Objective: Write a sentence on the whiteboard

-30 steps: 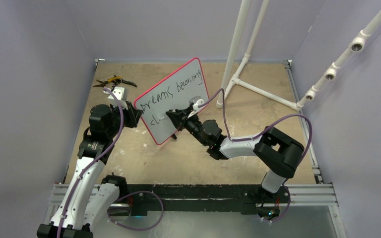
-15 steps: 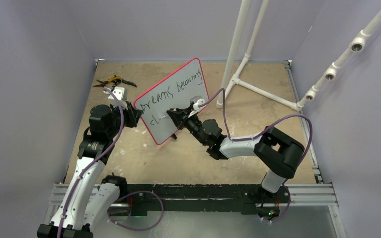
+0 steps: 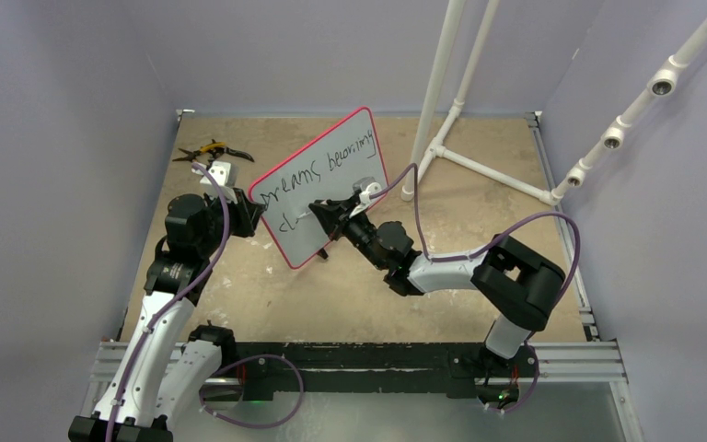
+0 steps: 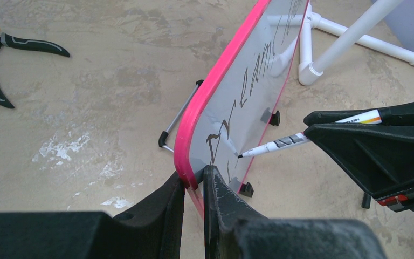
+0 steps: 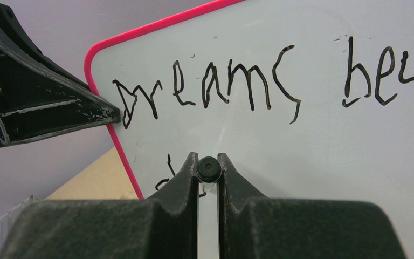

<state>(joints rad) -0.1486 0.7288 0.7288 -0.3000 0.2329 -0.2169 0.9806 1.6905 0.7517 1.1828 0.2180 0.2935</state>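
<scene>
Mid-table, whiteboard [image 3: 341, 184] stands propped upright; left gripper [image 4: 194, 181] pinches its pink edge, right gripper [image 5: 208, 168] clamps marker [image 4: 280, 144], tip at second line of sentence [image 5: 210, 89]. Best: light pressure, brace firm, short strokes.

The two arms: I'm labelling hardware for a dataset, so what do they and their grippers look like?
Both the left arm and the right arm have white link shells with chunky black joint housings; a thin purple cable loops along each. The left gripper and right gripper have matte black, wedge-shaped fingers, scuffed at the edges.
</scene>
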